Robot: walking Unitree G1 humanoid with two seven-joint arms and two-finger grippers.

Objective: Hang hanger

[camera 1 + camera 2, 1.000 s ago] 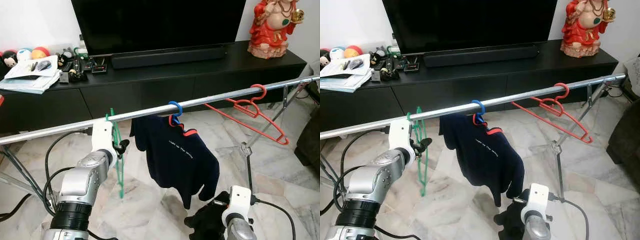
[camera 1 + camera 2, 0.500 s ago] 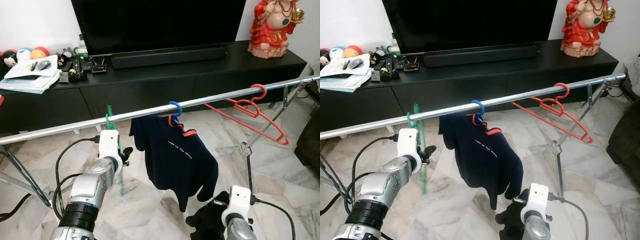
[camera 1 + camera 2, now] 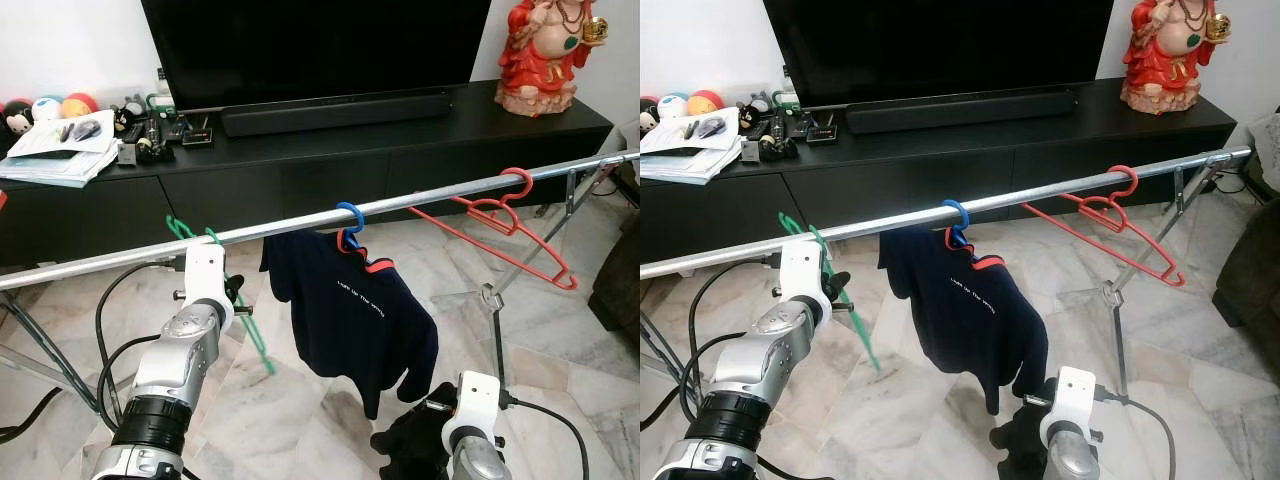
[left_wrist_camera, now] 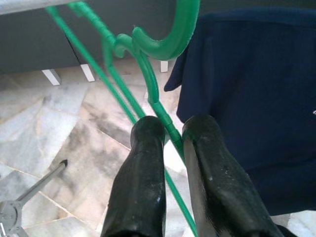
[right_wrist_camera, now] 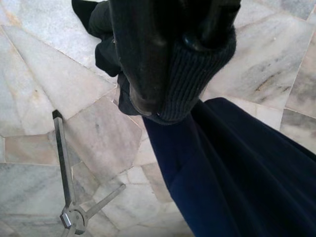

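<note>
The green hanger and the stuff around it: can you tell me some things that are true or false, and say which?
1. The left pincer is shut on the green hanger. True.
2. The blue hanger holds a white shirt. False: it holds a dark navy shirt.
3. The red hanger hangs empty on the metal rail. True.
4. The right pincer holds nothing. False: it grips a dark knitted garment.

Steel rail (image 3: 300, 224) with green hanger (image 3: 232, 290), perhaps hooked, shirt hanger (image 3: 349, 222), red hanger (image 3: 505, 224).
</note>
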